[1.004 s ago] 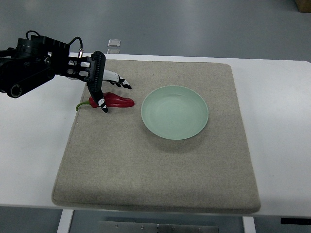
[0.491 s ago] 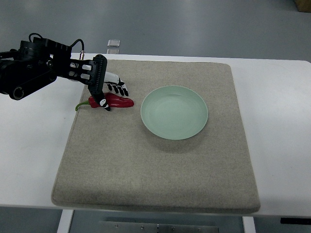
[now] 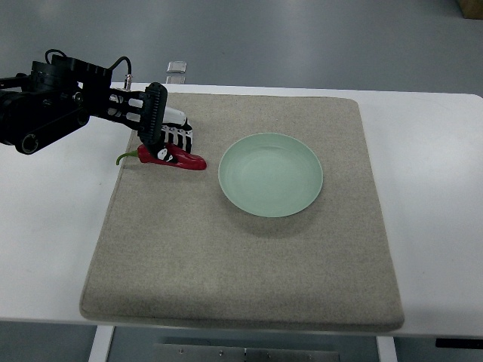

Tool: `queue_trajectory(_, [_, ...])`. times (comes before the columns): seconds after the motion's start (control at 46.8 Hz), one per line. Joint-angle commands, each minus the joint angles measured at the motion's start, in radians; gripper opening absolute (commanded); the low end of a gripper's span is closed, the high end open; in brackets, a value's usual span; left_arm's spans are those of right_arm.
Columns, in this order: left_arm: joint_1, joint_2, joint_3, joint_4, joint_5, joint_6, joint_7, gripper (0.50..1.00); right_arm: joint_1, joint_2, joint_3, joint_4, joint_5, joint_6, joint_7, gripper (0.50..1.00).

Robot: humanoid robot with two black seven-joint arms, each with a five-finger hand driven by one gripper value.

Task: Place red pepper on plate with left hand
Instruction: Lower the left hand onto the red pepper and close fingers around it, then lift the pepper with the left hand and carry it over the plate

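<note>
A black robot arm comes in from the left side of the picture. At its end is the left hand (image 3: 167, 142), with black and white fingers (image 3: 181, 136). The fingers are curled down over the fat end of the red pepper (image 3: 178, 157). They look like they are wrapped around it and holding it, but the hand covers that part, so it is hard to be sure how tight the hold is.

The red pepper is long and shiny. Its green stem (image 3: 125, 157) pokes out to the left, past the edge of the mat. Its pointy tip sticks out to the right, toward the plate. The pepper is at the upper left part of the gray mat (image 3: 241, 264). From above I cannot tell if it is lying on the mat or lifted a little.

The pale green plate (image 3: 271, 175) sits on the mat, near the middle and a bit to the right. The pepper's tip is near the plate's left rim but does not touch it.

The mat lies on a white table (image 3: 434, 196).
</note>
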Motion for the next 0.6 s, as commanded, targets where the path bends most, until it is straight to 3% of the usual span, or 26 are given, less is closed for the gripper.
queue_trajectory(0.0, [-0.001, 0.000, -0.002, 0.000, -0.002, 0.000, 0.000, 0.500, 0.001, 0.000, 0.000, 0.000, 0.000, 0.000, -0.001, 0.932])
queue_trajectory(0.384, [-0.056, -0.003, -0.025, -0.003, -0.028, 0.018, -0.003, 0.500, -0.001, 0.000, 0.000, 0.000, 0.000, 0.000, -0.001, 0.932])
queue_trajectory(0.577, [-0.082, -0.061, -0.063, -0.003, -0.026, 0.012, -0.003, 0.500, 0.001, 0.000, 0.000, 0.000, 0.000, 0.000, 0.001, 0.932])
